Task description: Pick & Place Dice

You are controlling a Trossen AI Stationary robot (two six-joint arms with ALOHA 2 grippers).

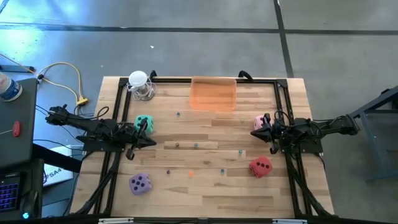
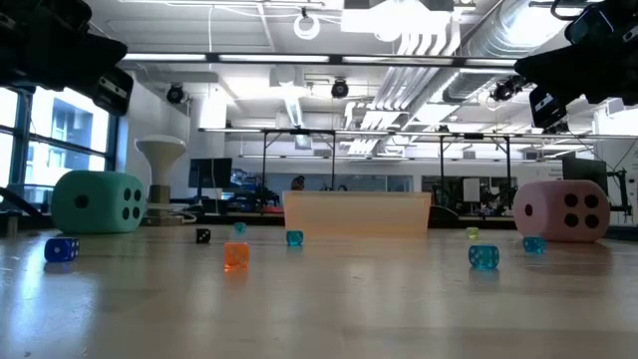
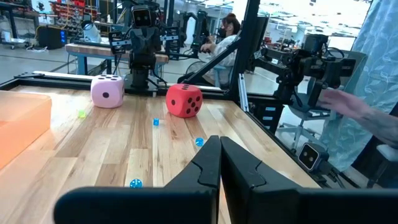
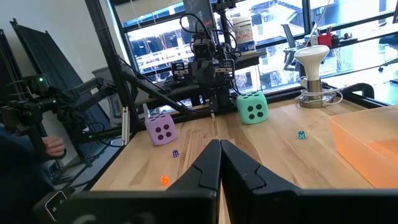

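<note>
I am looking down on a wooden table (image 1: 205, 193) framed by black rails, with both of my arms held well above it at opposite sides. My left gripper (image 1: 149, 142) sits near the table's left edge with its two dark fingers pressed together and holding nothing; the wrist camera shows them meeting with no gap. The teal die (image 1: 143, 123) lies just beside that gripper, toward the far side. My right gripper (image 1: 256, 132) sits near the right edge, its fingers likewise pinched together and empty. The pink die (image 1: 260, 122) lies right next to its tip as seen from above, though they do not touch. The red die (image 1: 260, 166) rests nearer the front on the right, and the purple die (image 1: 140, 183) sits at the front left, well apart from the others. A translucent orange tray (image 1: 213, 93) stands at the far middle of the table, with a white stand (image 1: 140, 85) off to its left. Tiny coloured dice (image 1: 195, 145) are scattered across the middle. In the left wrist view, a person's hand (image 3: 354, 109) shows beyond the table's edge.
</note>
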